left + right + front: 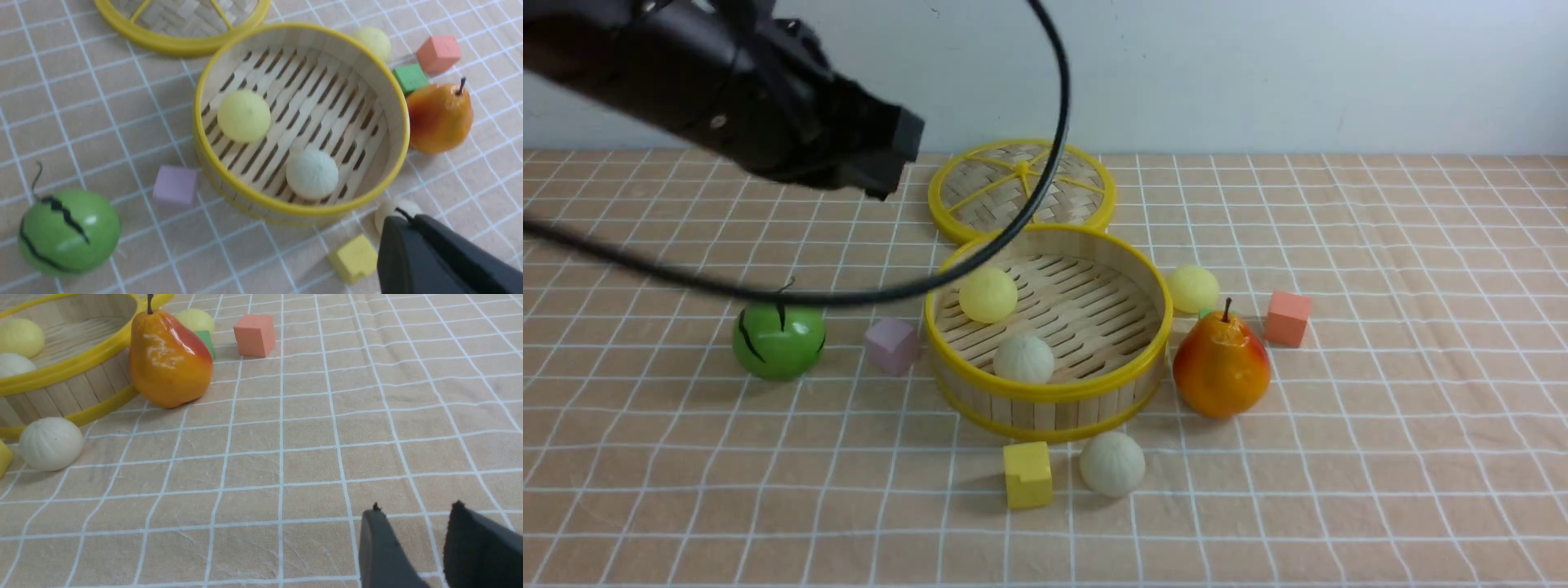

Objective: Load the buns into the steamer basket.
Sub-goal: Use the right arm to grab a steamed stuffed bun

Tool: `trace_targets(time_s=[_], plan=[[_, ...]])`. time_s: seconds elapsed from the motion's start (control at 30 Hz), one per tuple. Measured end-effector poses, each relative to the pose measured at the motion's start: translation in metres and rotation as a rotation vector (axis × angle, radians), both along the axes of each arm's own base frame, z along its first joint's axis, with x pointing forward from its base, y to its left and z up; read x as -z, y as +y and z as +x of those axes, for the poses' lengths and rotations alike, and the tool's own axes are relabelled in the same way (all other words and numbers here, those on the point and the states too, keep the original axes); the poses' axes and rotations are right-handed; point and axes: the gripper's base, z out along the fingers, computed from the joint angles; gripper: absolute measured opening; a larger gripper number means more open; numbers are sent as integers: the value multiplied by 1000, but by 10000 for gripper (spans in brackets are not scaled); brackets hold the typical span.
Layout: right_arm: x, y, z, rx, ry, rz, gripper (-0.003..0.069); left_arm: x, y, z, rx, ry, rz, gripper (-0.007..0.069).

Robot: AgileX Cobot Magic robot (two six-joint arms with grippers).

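The steamer basket (pixel 1049 392) stands mid-table. A pale yellow bun (pixel 987 295) and an off-white pleated bun (pixel 1023 358) lie inside it. Another off-white bun (pixel 1112 463) rests on the cloth in front of the basket, beside a yellow cube. A second yellow bun (pixel 1192 287) sits at the basket's right, behind the pear. My left gripper (pixel 402 218) is shut and empty, high above the table, and partly hides the front bun (pixel 388 208) in the left wrist view. My right gripper (pixel 414 506) is open with nothing between its fingers, low over bare cloth to the right of the pear.
The woven lid (pixel 1021 189) lies behind the basket. A pear (pixel 1222 363) touches the basket's right side. A green watermelon ball (pixel 778 340) and a purple cube (pixel 892 345) lie to its left. Also here are a yellow cube (pixel 1027 474), a salmon cube (pixel 1288 318) and a green cube (pixel 410 77).
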Motion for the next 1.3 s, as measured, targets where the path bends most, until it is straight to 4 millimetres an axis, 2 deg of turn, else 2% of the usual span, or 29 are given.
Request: trace_targets(time_s=[0.07, 0.17, 0.2, 0.23, 0.33, 0.37, 0.4, 0.43, 0.53, 0.63, 0.77, 1.3], plan=[[0, 0, 0, 0, 0, 0, 239, 10, 9, -26, -13, -20, -5, -13], [0, 0, 0, 0, 0, 0, 239, 32, 28, -75, -47, -95, -35, -13], [0, 0, 0, 0, 0, 0, 239, 32, 29, -78, -51, -109, -40, -13], [0, 0, 0, 0, 0, 0, 239, 42, 38, -101, -70, -162, -65, -13], [0, 0, 0, 0, 0, 0, 239, 70, 55, -144, -105, -273, -111, -13], [0, 0, 0, 0, 0, 0, 239, 77, 62, -163, -121, -359, -141, -13], [0, 0, 0, 0, 0, 0, 239, 79, 63, -166, -123, -369, -143, -13], [0, 0, 0, 0, 0, 0, 239, 96, 70, -182, -137, -435, -164, -13], [0, 0, 0, 0, 0, 0, 239, 119, 81, -211, -154, -584, -217, -13], [0, 0, 0, 0, 0, 0, 239, 128, 86, -224, -158, -674, -248, -13], [0, 0, 0, 0, 0, 0, 239, 124, 90, -231, -162, -767, -251, -13], [0, 0, 0, 0, 0, 0, 239, 134, 87, -231, -132, -675, -218, -13]])
